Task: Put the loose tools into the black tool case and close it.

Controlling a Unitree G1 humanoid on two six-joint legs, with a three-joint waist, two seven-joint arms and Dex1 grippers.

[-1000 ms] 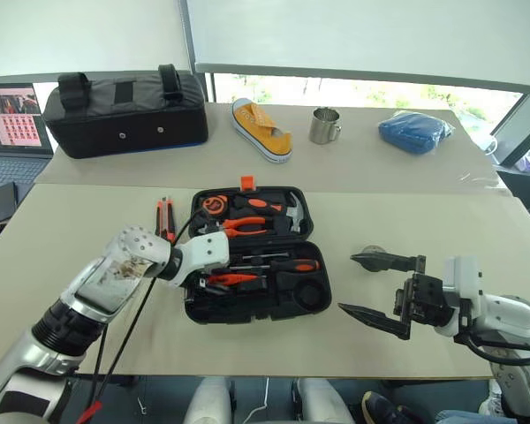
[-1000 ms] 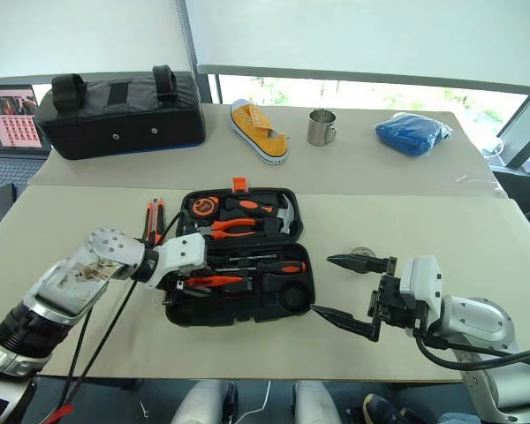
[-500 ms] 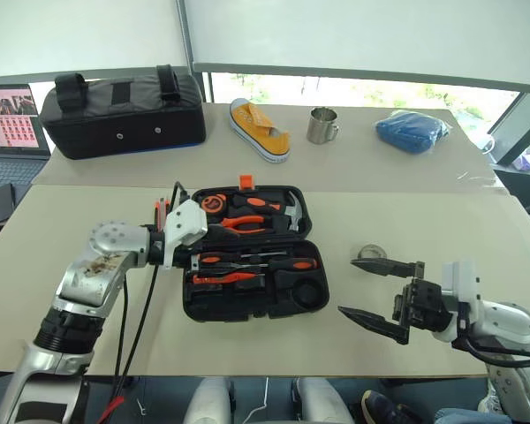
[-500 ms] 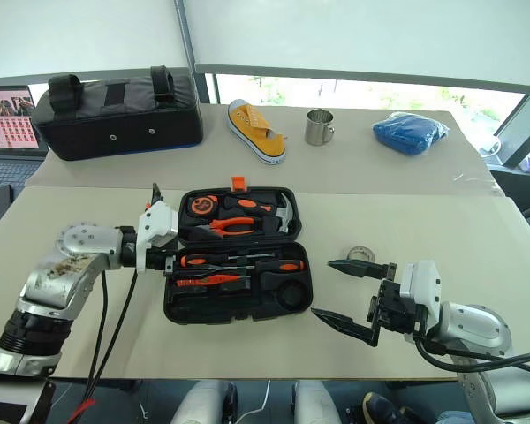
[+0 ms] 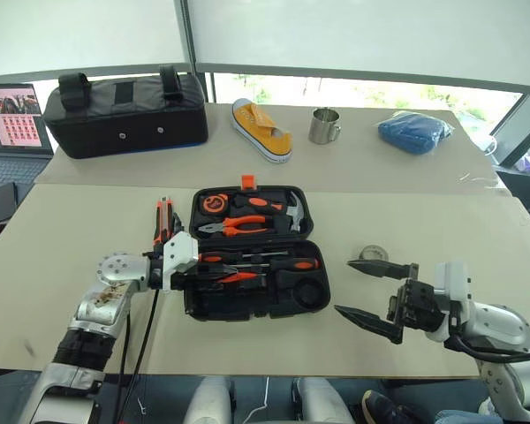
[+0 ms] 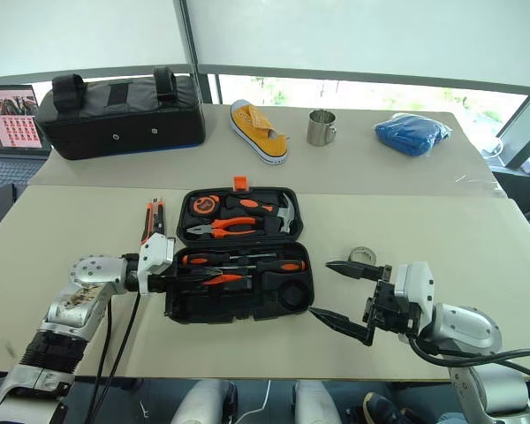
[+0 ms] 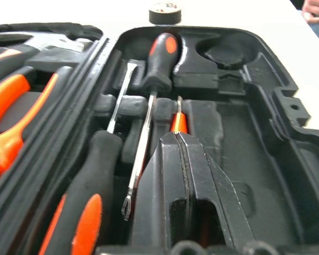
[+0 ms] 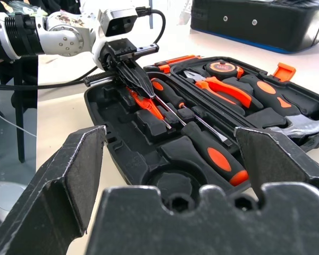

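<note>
The black tool case [image 5: 256, 314] lies open on the near table, orange latch [image 5: 246, 182] on its far side. Two screwdrivers [image 5: 291, 263] and a small orange tester screwdriver [image 8: 146, 103] rest in the near half's recesses. My left gripper [image 5: 210, 272] is shut, reaching in from the case's left side, its tips [image 7: 176, 137] right over the tester; I cannot tell if it pinches it. The orange-black pliers lie on the table left of the case. The dark tape roll [image 5: 374, 254] sits right of the case, beside my right gripper [image 5: 345, 286], which is open and holds nothing.
On the far table stand a black fabric bag [image 5: 124, 110], a yellow shoe [image 5: 261, 128], a steel mug [image 5: 323, 125] and a blue bundle [image 5: 415, 131]. A laptop [image 5: 9, 119] is at the far left. The case's lid half holds pliers [image 5: 234, 225], a tape measure and a hammer.
My left gripper pulled back to the case's left side, sank to the tester screwdriver's row and closed. The right gripper stayed open in the same spot.
</note>
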